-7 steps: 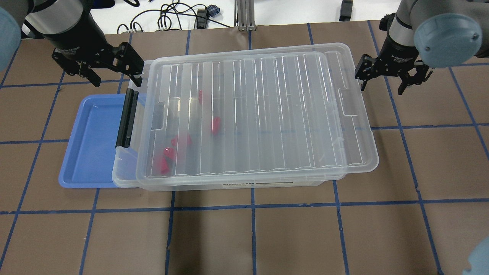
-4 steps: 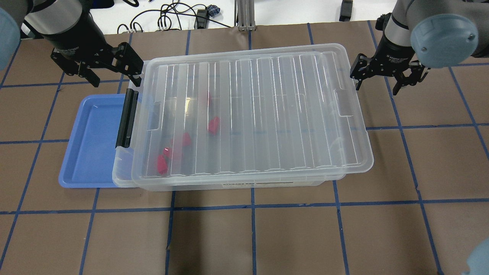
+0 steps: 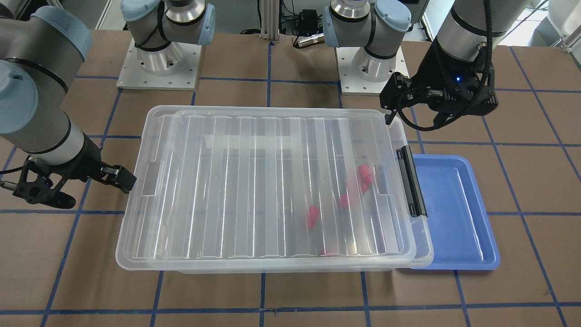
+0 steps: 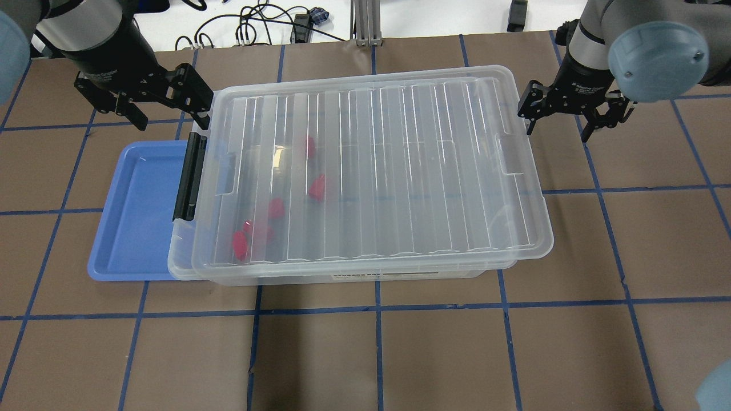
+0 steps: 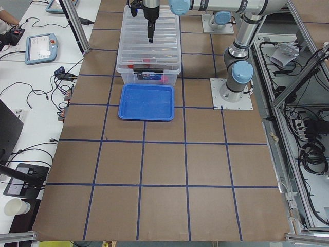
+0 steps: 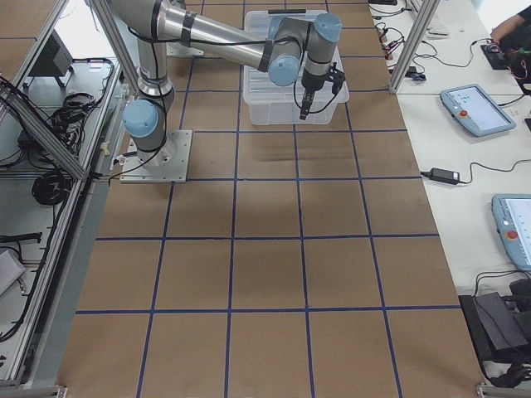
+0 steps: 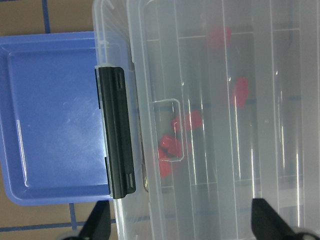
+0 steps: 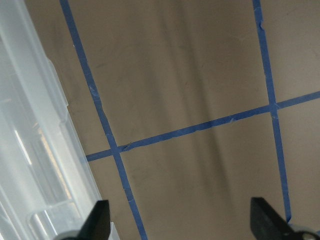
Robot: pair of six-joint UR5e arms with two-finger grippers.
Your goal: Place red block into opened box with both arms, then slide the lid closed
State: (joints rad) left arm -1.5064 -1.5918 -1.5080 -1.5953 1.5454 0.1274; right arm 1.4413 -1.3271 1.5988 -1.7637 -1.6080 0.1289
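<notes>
The lid (image 4: pixel 400 171) is being borne flat on the box (image 4: pixel 320 278), its long axis lying along the table (image 4: pixel 400 354) from the robot's left to its right. It is being shown offset toward the robot's right: a narrow strip of the box by the black handle (image 4: pixel 188 177) is being left uncovered, and the opposite short end is overhanging. The closing push is therefore being judged to run toward the handle end. The right gripper (image 4: pixel 558 127), just beside the overhanging end near its middle, is being judged the nearer one. Its jaws are being held wide and empty, as are those of the left gripper (image 4: pixel 171 117) at the far corner by the handle. The red blocks (image 4: pixel 316 187) are being seen inside the box, toward the handle end (blurred by the ribs, so their count is uncertain). Whether a right finger is touching the lid's rim cannot be told.
</notes>
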